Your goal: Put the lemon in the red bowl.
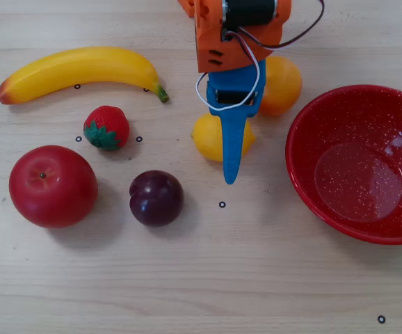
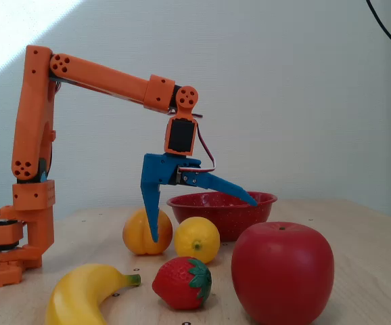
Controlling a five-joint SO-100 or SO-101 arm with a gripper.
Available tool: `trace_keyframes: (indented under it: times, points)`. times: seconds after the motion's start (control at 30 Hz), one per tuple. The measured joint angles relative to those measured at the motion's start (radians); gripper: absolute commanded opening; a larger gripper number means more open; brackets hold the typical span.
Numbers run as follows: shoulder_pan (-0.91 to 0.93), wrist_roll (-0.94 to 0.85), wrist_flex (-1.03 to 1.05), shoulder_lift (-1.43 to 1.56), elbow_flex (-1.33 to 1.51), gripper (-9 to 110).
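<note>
pincer [image 2: 205,218] spread wide, pointing down over lemon [image 2: 196,240]; arm reaching horizontally; red bowl [image 1: 357,163] beside.

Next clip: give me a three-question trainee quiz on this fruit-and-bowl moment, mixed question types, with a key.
1. True or false: the lemon already lies inside the red bowl.
2. Multiple choice: in the fixed view, the end effector is (A) shut on the lemon, (B) open, one blue finger pointing down and the other angled out toward the bowl, (C) shut on the banana.
3. Short answer: in the overhead view, which fruit lies between the lemon and the red apple?

Key
1. False: it rests on the table, left of the bowl in the overhead view.
2. B.
3. The dark plum.
</note>
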Motion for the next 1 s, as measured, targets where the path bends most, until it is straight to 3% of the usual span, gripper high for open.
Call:
trace_keyframes:
  times: [1.0]
  points:
    - [-0.051,0.0,-0.075,-0.132,-0.054,73]
